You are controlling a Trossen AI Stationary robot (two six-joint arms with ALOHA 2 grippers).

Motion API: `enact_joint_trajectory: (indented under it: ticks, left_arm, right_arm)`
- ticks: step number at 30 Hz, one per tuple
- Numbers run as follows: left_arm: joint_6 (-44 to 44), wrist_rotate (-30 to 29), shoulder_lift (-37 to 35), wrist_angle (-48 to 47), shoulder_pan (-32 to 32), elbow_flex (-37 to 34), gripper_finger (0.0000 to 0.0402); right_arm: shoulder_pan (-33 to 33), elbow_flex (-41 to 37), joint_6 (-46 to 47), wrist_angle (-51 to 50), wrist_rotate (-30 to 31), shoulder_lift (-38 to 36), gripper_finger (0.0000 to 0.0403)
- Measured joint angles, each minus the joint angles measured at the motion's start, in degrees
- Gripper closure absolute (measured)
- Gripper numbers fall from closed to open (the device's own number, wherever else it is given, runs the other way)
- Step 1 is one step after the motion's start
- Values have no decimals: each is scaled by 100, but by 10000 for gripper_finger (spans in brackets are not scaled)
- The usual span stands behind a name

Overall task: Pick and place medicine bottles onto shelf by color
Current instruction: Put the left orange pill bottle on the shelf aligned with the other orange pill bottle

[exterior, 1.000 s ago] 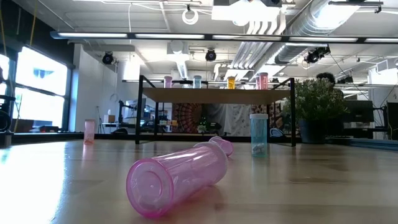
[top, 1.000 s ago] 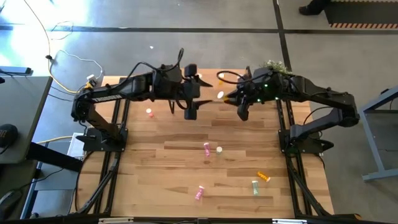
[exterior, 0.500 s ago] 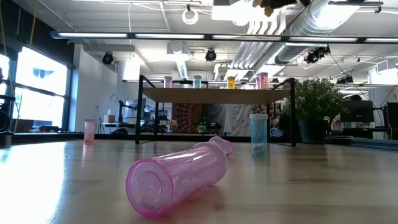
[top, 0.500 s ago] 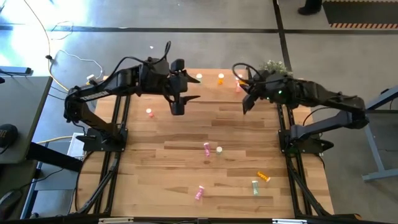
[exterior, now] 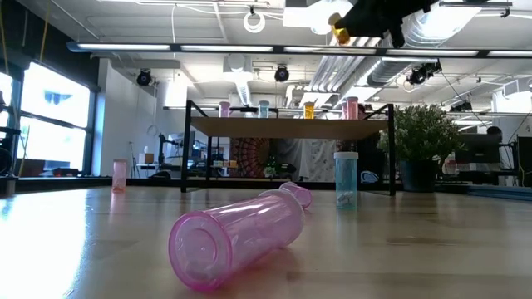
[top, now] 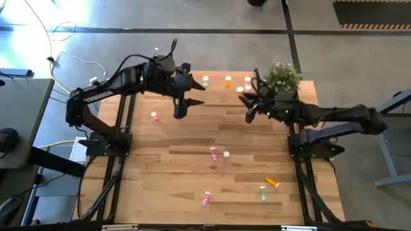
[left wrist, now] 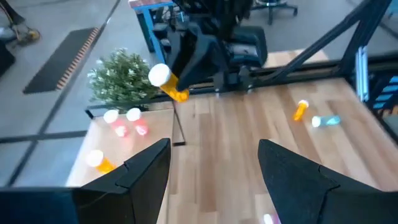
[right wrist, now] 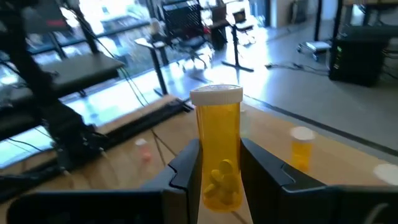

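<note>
My right gripper [right wrist: 217,149] is shut on an orange bottle [right wrist: 217,155] with a white cap, high above the shelf [exterior: 291,127]; it also shows in the left wrist view [left wrist: 169,84] and at the top of the low view [exterior: 341,29]. Several bottles stand on the shelf's board, among them an orange one [right wrist: 303,149]. My left gripper [top: 178,110] hangs open and empty over the table, left of the shelf's near side. Loose bottles lie or stand on the table: a pink one on its side [exterior: 241,237], a pale green one upright [exterior: 346,178]. My right gripper pinches the orange bottle's body [right wrist: 217,183], below its middle, between its two fingers. The fingers come from the table's right side. The bottle is lifted clear of shelf and table and is about upright, with its white cap [left wrist: 159,74] up.
A small potted plant [top: 280,77] stands at the table's far right, beside the right arm. More bottles are scattered on the near half of the table: pink [top: 205,199], green [top: 263,192], orange [top: 273,183], pink [top: 213,153], and one pink at the left [top: 155,116].
My right gripper has come down with the orange bottle and now shows at the top of the low view. My left gripper has drawn back from the shelf toward the table's left edge.
</note>
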Motion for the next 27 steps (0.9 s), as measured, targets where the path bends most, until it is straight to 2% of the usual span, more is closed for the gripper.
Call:
enact_joint_trajectory:
  ticks: [5,9,12,15,19,23,27]
  left_arm:
    - [-331,6,-120,450,10,-630,167]
    - [-667,-22,-458,1393,-38,-1524,167]
    - [-852,-76,-721,2151,-74,-2189,167]
    - [-1068,-92,-1013,2699,-53,-2741,167]
    - [-1046,-95,-1350,3033,-21,-3273,167]
    - [-995,-100,-1573,2975,-13,-3429,167]
    - [-647,-100,-1781,2970,61,-3429,167]
  right_arm:
    - [387,-814,-209,1493,238,26,320]
    - [814,-1288,-338,2383,867,25,320]
    - [1138,-1356,-345,2786,1218,25,320]
    - [1451,-1171,-446,2835,1555,28,320]
    - [1731,-754,-1200,2863,2270,24,320]
    - [1759,-641,-1621,2873,2954,214,320]
    - [1620,-643,-1368,3073,3308,852,320]
